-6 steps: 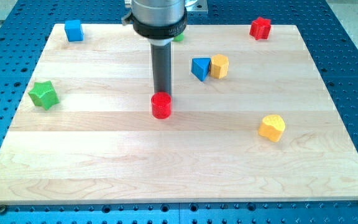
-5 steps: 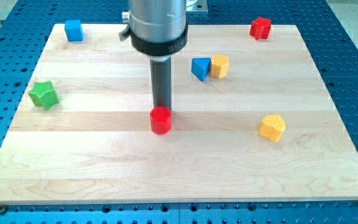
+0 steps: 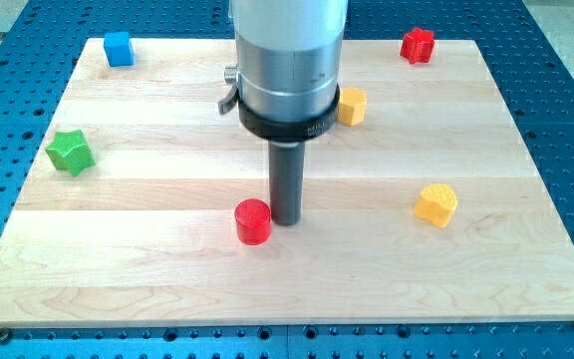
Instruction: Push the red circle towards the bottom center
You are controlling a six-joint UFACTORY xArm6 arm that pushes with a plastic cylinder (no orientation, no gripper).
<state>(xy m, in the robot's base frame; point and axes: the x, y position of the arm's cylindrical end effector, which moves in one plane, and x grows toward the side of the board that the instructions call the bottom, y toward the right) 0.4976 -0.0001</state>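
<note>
My tip (image 3: 287,220) just right of red circle (image 3: 253,221) — no hand, no containers on board (image 3: 118,259).

Bright, even overhead light; sharp focus throughout, soft faint shadows, no glare or blur.

My tip (image 3: 287,220) rests on the wooden counter (image 3: 147,279), just to the right of the red circle (image 3: 253,221) and touching or nearly touching its side. A yellow block (image 3: 436,204) lies well to the view's right. Another yellow block (image 3: 352,105) peeks out beside the arm's grey body. A green star (image 3: 70,152) sits at the left, a blue cube (image 3: 118,48) at the top left, and a red block (image 3: 418,44) at the top right.
</note>
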